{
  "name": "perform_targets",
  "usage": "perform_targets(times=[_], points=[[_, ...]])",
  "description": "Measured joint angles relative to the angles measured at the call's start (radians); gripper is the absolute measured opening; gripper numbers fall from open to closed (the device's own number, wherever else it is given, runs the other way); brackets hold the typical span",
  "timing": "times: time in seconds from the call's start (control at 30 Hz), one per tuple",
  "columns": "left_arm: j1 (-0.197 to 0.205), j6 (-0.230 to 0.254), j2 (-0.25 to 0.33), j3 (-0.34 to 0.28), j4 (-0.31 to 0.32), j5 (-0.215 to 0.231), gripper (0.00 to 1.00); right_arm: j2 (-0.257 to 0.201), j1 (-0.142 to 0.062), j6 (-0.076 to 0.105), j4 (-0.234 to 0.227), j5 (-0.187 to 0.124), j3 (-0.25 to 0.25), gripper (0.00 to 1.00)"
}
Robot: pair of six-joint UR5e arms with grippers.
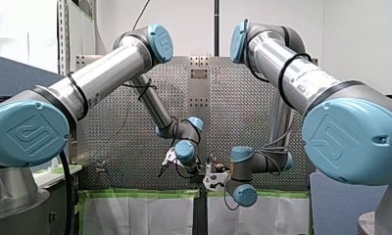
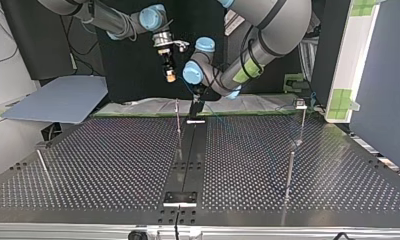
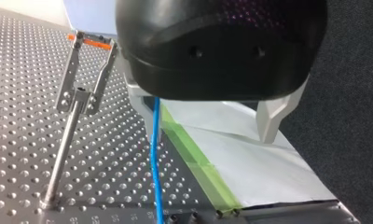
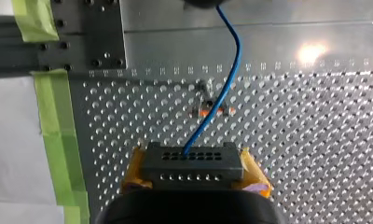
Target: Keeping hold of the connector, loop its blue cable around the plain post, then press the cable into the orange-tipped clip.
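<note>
Metal perforated table [image 2: 113, 160] with green tape [image 4: 58, 140] edging; my right gripper [image 4: 194, 176] clamps the connector [image 4: 194, 161], my left gripper [image 3: 209, 134] stands wide.

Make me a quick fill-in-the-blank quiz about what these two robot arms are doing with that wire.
1. My right hand is shut on a dark, hole-dotted ___.
2. The cable running out of it is ___ in colour.
3. The forked clip standing on its thin post has ___ tips.
4. The tape stuck along the table's edge is ___.
Missing words: connector; blue; orange; green.
</note>
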Motion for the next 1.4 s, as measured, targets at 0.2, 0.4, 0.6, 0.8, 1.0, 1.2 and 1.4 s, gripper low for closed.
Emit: perform_targets(times=[0.2,0.4,0.6,0.8,1.0,1.2,1.4], points=[[0.003,-0.002,0.0,0.0,0.0,-0.001,1.0,0.0,-0.012,-0.01,0.029,0.032,-0.001,0.0],[0.004,-0.002,0.0,0.0,0.001,0.002,1.0,0.0,-0.014,-0.02,0.041,0.043,-0.001,0.0],[0.002,-0.001,0.0,0.001,0.005,0.025,1.0,0.0,-0.015,-0.025,0.05,0.043,-0.001,0.0],[0.0,0.005,0.0,0.0,0.021,0.035,1.0,0.0,-0.012,-0.026,0.058,0.043,0.0,0.0],[-0.003,0.019,0.0,0.001,0.05,0.04,1.0,0.0,-0.016,-0.023,0.072,0.044,-0.001,0.0],[-0.002,0.03,0.0,0.001,0.084,0.04,1.0,0.0,-0.02,-0.024,0.081,0.05,-0.001,0.0],[0.0,0.032,0.0,0.001,0.091,0.04,1.0,0.0,-0.023,-0.026,0.083,0.052,-0.001,0.0]])
